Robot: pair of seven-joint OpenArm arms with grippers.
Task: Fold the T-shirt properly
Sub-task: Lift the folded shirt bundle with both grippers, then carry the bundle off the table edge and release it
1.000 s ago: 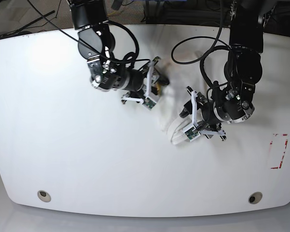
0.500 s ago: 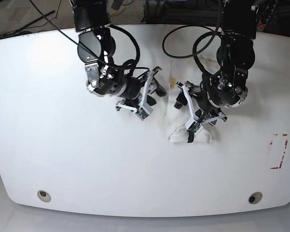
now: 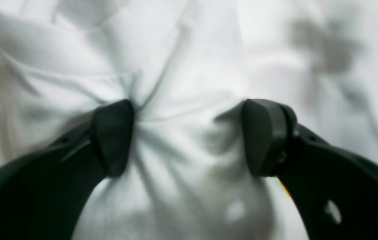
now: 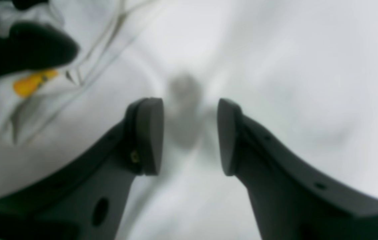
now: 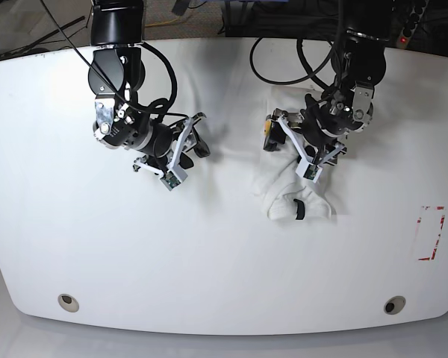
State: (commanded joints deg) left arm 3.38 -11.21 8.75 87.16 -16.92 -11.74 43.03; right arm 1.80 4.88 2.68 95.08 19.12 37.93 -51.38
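The T-shirt lies bunched in a small white heap right of the table's centre, with a bit of yellow-orange print at its left edge. My left gripper is over the heap's middle. In the left wrist view it is open, pressed down on creased white cloth that bulges between the jaws. My right gripper is apart from the shirt, to its left. In the right wrist view it is a little open over bare white surface, with the shirt's edge at the upper left.
The white table has two round holes near its front edge. A red-and-white marker lies at the right edge. Black cables hang at the back. A small dark strip sits on the heap's front.
The left arm has moved toward the back. The right gripper has drawn off to the left, away from the shirt. The left gripper has shifted to the heap's middle, baring more cloth.
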